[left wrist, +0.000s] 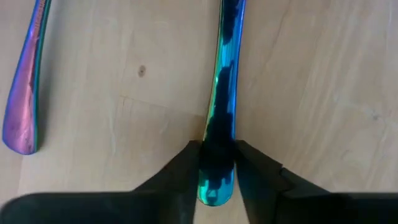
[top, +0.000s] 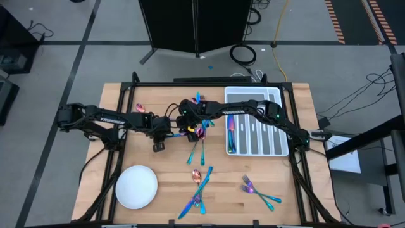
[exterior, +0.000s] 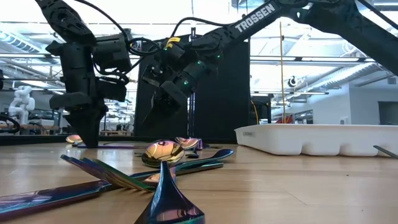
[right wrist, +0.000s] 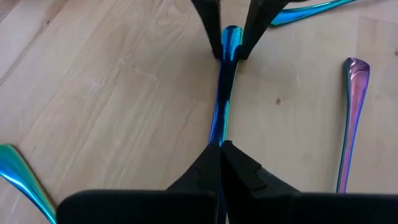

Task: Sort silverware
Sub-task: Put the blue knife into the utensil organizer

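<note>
The silverware is iridescent blue, teal and pink. One slim blue-teal piece (right wrist: 222, 93) lies under both grippers, its head hidden. My left gripper (left wrist: 217, 180) (top: 157, 146) points down at mid-table with its fingers closing on the rounded handle end. My right gripper (right wrist: 219, 149) (top: 192, 130), reaching in from the tray side, is shut above the shaft, farther along. Loose pieces lie flat on the wood: a purple handle (left wrist: 25, 93), a crossed pile (top: 199, 183), two forks (top: 259, 193). Some pieces lie in the white tray (top: 231, 133). My left gripper is closing its two fingers around the piece's rounded handle end (left wrist: 217, 149), coming from above and pointing down near the table. My right gripper is shut and empty above the same piece's shaft (right wrist: 220, 134); what lies behind the fingers is hidden.
The white divided tray (top: 278, 126) sits at the table's right far part. A round white plate (top: 136, 187) rests at the near left. A spoon (top: 140, 107) lies far left. Bare wood shows between the plate and the crossed pile.
</note>
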### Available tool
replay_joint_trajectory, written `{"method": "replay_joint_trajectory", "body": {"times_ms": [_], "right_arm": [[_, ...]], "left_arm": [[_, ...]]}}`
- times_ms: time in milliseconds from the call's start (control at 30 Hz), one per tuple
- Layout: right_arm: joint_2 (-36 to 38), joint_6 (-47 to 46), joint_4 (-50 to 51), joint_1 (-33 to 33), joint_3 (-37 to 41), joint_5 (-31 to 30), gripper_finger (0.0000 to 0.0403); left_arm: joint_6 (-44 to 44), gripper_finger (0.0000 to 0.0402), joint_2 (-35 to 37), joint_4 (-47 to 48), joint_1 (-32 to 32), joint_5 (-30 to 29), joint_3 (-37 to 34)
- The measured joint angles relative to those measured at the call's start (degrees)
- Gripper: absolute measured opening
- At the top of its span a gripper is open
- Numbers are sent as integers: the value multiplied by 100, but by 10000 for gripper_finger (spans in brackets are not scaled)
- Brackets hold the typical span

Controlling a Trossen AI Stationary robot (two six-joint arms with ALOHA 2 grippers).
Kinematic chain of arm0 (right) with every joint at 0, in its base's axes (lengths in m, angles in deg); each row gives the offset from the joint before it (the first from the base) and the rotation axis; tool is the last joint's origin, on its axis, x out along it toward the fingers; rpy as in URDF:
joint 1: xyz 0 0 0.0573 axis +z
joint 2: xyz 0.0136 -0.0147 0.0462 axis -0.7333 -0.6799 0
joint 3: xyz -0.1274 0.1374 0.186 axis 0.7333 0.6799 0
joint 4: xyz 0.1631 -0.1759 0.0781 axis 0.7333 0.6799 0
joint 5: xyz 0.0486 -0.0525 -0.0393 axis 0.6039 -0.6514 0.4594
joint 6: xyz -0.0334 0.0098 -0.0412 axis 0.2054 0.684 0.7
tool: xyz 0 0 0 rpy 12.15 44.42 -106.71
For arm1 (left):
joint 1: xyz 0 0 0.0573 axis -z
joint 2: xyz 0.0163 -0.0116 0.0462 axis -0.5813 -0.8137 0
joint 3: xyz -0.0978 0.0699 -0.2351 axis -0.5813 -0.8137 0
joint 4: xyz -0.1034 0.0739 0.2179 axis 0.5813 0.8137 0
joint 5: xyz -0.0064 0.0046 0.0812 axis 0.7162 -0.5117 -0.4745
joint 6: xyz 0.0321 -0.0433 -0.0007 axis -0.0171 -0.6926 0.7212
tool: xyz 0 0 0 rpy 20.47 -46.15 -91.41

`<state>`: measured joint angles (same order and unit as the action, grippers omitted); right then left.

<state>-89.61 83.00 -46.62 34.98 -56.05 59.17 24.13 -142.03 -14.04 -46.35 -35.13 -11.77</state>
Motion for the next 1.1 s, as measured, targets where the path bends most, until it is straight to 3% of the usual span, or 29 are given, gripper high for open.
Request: {"method": "replay_joint_trajectory", "body": {"times_ms": [200,467,767,933,1100], "right_arm": [[0,0,-2,2,-1,-1,0],[6,128,374,-104,0,43,0],[17,503,742,-453,1,1154,0],[17,621,750,-467,0,1050,0],[28,479,854,-376,0,86,0]], "left_arm": [[-21,40,-2,27,2,-18,-4],[-40,11,98,56,-5,62,-27],[-42,1,127,77,-17,218,-31],[-42,1,131,102,-18,303,-31],[-42,1,133,138,-13,460,-26]]}}
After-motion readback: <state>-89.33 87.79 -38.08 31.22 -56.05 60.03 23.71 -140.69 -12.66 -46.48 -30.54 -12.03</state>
